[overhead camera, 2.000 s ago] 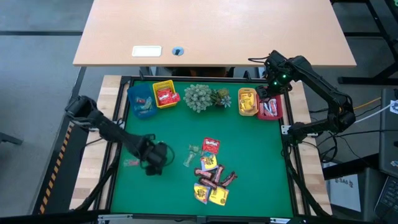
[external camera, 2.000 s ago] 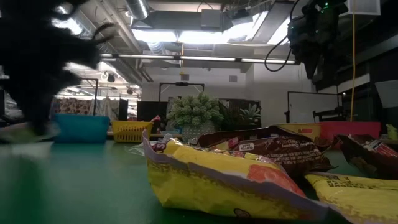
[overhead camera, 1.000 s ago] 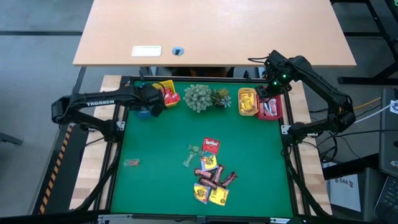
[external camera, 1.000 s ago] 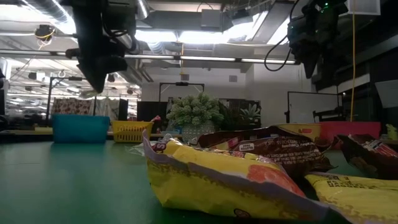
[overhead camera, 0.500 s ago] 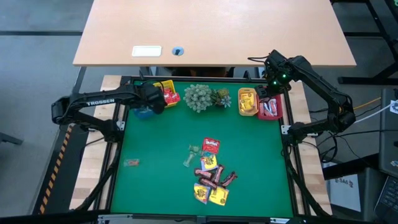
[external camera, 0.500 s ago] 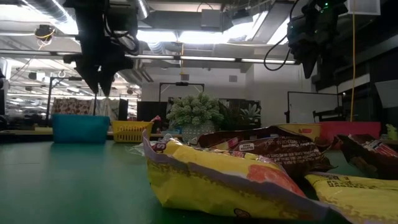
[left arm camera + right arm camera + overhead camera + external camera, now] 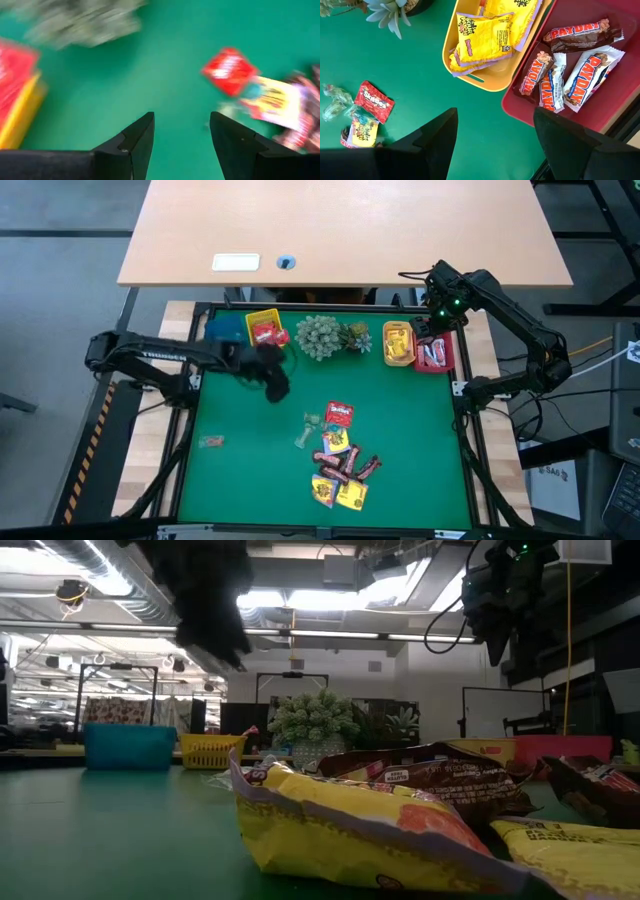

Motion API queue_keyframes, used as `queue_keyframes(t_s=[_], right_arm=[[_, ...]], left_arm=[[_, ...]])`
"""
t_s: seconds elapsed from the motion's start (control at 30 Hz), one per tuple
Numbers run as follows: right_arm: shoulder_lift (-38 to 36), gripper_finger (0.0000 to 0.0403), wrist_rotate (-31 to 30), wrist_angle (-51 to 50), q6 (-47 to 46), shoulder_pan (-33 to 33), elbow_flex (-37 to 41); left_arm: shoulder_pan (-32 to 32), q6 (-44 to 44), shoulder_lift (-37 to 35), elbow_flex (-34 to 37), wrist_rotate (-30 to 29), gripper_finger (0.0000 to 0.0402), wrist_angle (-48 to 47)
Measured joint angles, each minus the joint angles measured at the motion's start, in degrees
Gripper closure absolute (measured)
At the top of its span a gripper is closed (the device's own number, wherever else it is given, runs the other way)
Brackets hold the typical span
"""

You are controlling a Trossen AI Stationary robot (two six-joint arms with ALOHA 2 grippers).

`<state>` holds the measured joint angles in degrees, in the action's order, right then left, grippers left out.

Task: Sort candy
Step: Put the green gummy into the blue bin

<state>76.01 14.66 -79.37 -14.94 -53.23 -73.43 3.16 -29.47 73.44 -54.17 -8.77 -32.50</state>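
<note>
The left gripper (image 7: 275, 383) has swung from the blue bin (image 7: 224, 332) toward mid-table, fingers wide and empty. The candy (image 7: 340, 460) lies piled ahead; it should settle over one packet before closing. The right gripper (image 7: 495, 137) hangs open above the red bin (image 7: 446, 352).

A green mat (image 7: 400, 440) covered the table. On it, beyond the left gripper's fingers (image 7: 135, 142), lay a red packet (image 7: 229, 70) touching a yellow packet (image 7: 274, 102).
</note>
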Motion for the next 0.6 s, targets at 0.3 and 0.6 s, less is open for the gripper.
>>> queue_keyframes(t_s=[0.3, 0.6], right_arm=[[0.0, 0.0141, 0.0, 0.0, 0.0, 0.0, 0.0], [0.0, 0.0141, 0.0, 0.0, 0.0, 0.0, 0.0]], left_arm=[[-14.0, 18.7, 10.6, 0.0, -3.7, 0.0224, 17.6], [-17.4, 23.1, 22.3, 0.0, -8.5, 0.0224, 23.7]])
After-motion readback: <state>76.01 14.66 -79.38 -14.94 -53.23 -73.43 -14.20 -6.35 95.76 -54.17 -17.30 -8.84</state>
